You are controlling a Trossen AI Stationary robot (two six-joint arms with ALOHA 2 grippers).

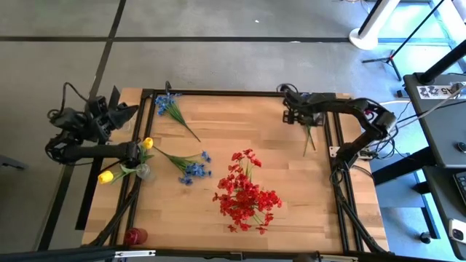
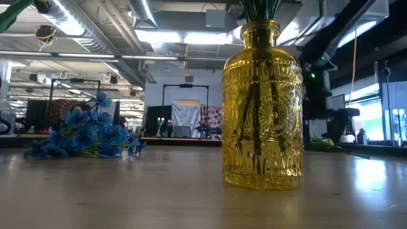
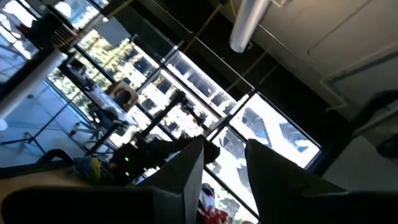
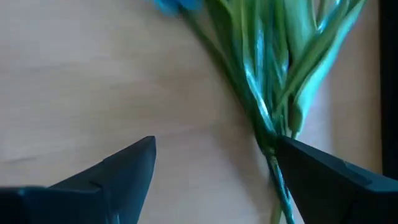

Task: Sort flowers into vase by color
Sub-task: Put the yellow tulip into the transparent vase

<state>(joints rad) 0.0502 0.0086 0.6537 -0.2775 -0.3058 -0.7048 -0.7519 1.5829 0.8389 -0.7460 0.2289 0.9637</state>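
Observation:
My right gripper (image 1: 295,110) is open, pointing down over a blue-flowered sprig (image 4: 273,68) at the table's far right. The sprig lies flat; its stem (image 1: 309,138) trails toward the near edge. One finger (image 4: 329,180) stands at the stem, the other (image 4: 112,180) over bare wood. My left gripper (image 1: 140,149) is open at the left edge, beside a yellow bloom (image 1: 148,143). The yellow glass vase (image 2: 262,105) holds green stems. Two more blue sprigs (image 1: 171,105) (image 1: 193,169) and a heap of red sprigs (image 1: 246,193) lie on the table. My right gripper comes from above with its fingers spread across the sprig's stem where the leaves join (image 4: 268,140). One fingertip (image 4: 292,152) is right against that spot; I cannot tell whether it touches. The sprig lies flat on the wood.
A red vase (image 1: 135,236) stands near the table's near left corner. A black frame rail (image 1: 331,145) runs along the right side, close to my right gripper. Bare wood shows between the red heap and the right rail.

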